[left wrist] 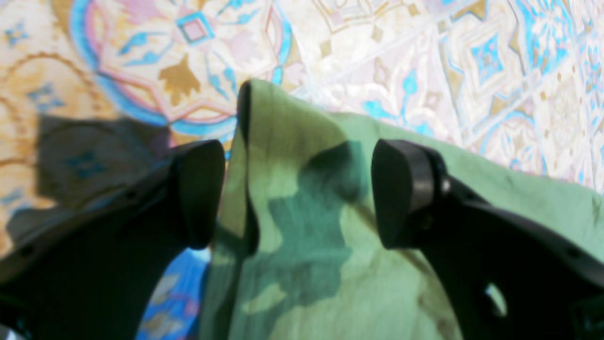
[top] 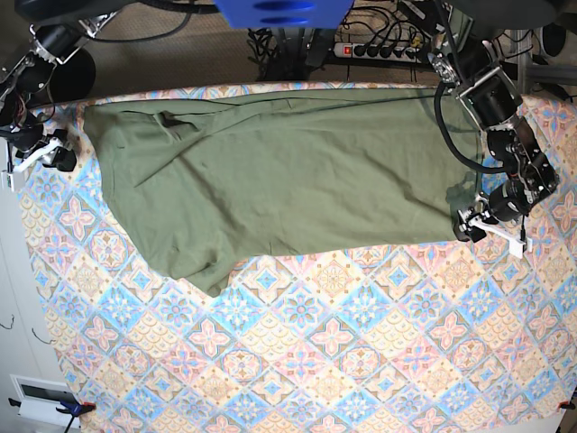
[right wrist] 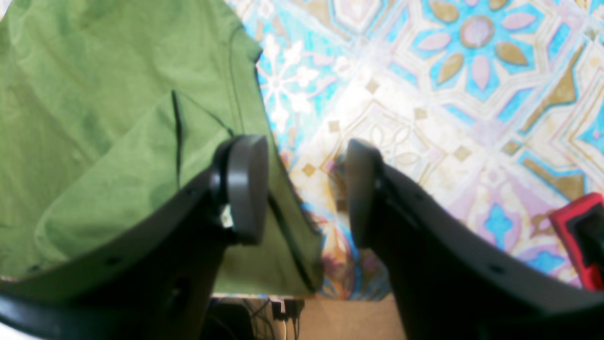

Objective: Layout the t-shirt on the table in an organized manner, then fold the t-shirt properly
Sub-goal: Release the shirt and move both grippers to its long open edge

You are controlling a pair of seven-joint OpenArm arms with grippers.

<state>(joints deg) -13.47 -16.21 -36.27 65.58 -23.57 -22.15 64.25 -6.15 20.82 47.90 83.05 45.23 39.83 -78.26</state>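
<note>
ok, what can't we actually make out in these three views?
- Base view: neck print of the t-shirt is hidden by folds.
- Base view: fingers of the right gripper are too small to judge.
- Left wrist view: the left gripper blocks the hem beneath; everything is blurred.
- Right wrist view: a red object is cut off by the edge.

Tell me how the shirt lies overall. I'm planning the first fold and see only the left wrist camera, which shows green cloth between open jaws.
Observer: The t-shirt is spread sideways along the far half of the table, with wrinkles across it.
Operator: Are the sleeves out flat?
Observer: One sleeve points toward the near side. I cannot make out the other.
Operator: And the other arm?
Observer: The right gripper is open at the opposite end of the shirt, holding nothing. One finger is over the shirt's edge and the other over bare tablecloth.
</note>
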